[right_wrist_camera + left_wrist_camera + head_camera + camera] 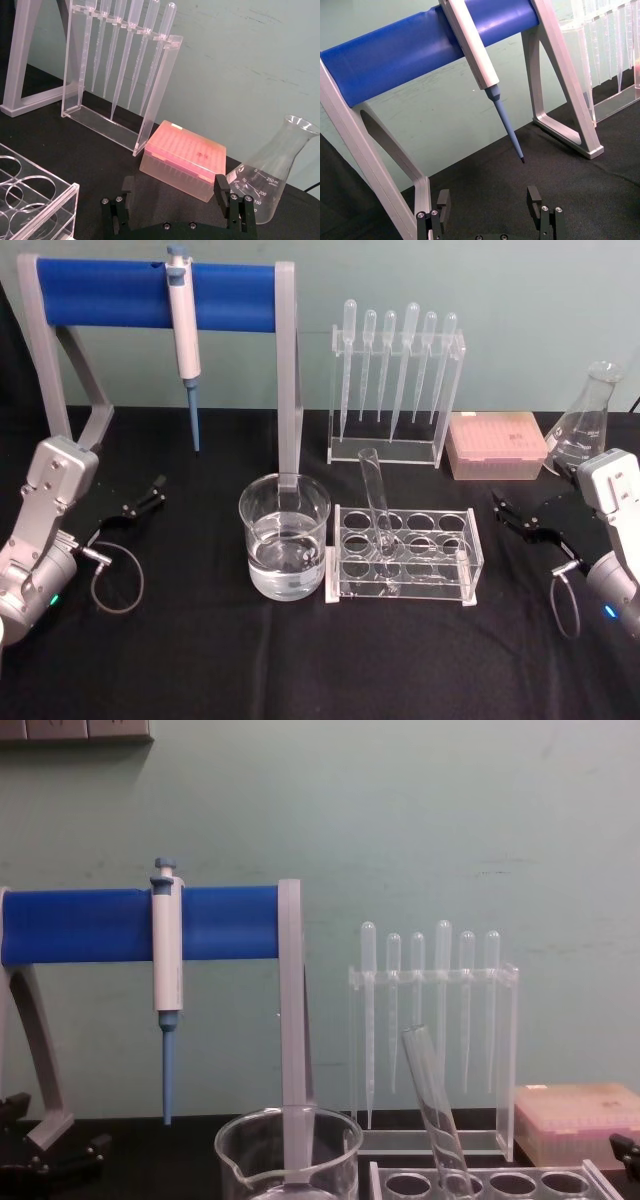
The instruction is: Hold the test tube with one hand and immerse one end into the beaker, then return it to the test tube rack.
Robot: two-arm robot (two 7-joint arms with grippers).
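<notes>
The test tube (377, 502) leans in a clear rack (403, 556) at the table's middle, its open rim tilted up and to the left; it rises out of the rack in the chest view (433, 1105) too. Left of the rack stands the beaker (285, 535), partly filled with clear liquid, its rim low in the chest view (288, 1137). My left gripper (140, 502) rests open at the left side of the table, and its own wrist view (490, 200) has nothing between the fingers. Far to the right my right gripper (518, 514) is open as well, empty in the right wrist view (174, 190).
A blue-barred stand (150, 292) holds a blue-and-white micropipette (184, 335) behind the beaker. At the back stands a clear holder with several thin pipettes (395, 375). A pink tip box (496, 445) and a conical flask (586, 422) sit at the back right.
</notes>
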